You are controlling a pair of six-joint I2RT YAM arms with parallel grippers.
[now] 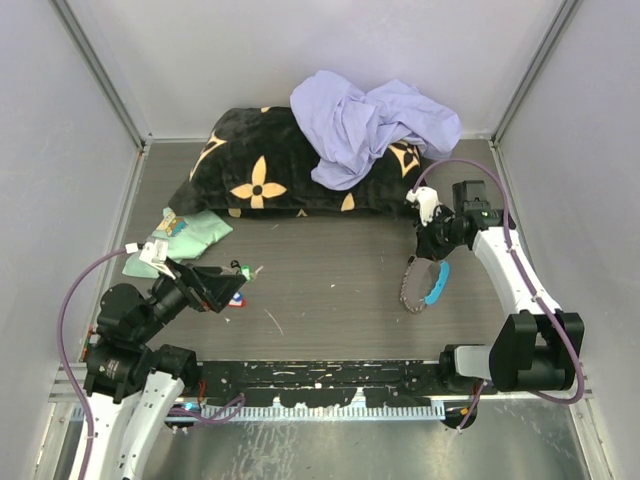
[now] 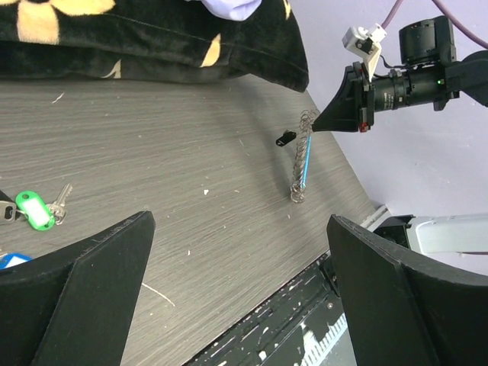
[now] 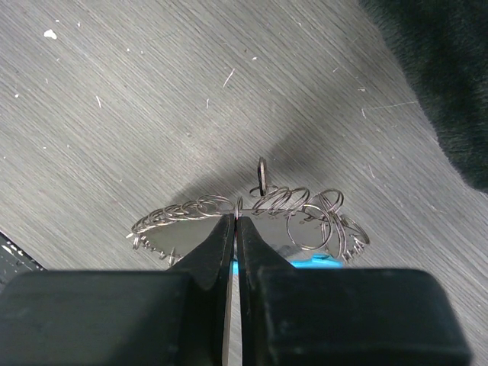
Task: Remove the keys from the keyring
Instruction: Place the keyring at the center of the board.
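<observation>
The keyring [image 1: 409, 290], a silver chain loop with a light-blue crescent [image 1: 438, 283], hangs from my right gripper [image 1: 419, 256] with its lower end near the table. In the right wrist view the right gripper [image 3: 236, 219] is shut on one ring of the chain [image 3: 305, 210]; a small dark piece [image 3: 263, 177] sticks out from the rings. The keyring [image 2: 302, 164] also shows in the left wrist view. A key with a green tag [image 2: 34, 210] lies loose on the table, a blue tag [image 2: 11, 261] beside it. My left gripper [image 1: 228, 286] is open high above these keys [image 1: 243, 270].
A black cushion with yellow flowers [image 1: 265, 165] lies at the back, a lilac cloth [image 1: 370, 120] on top of it. A mint-green cloth [image 1: 185, 235] lies at the left. Grey walls close in three sides, and a black rail [image 1: 330, 380] runs along the near edge.
</observation>
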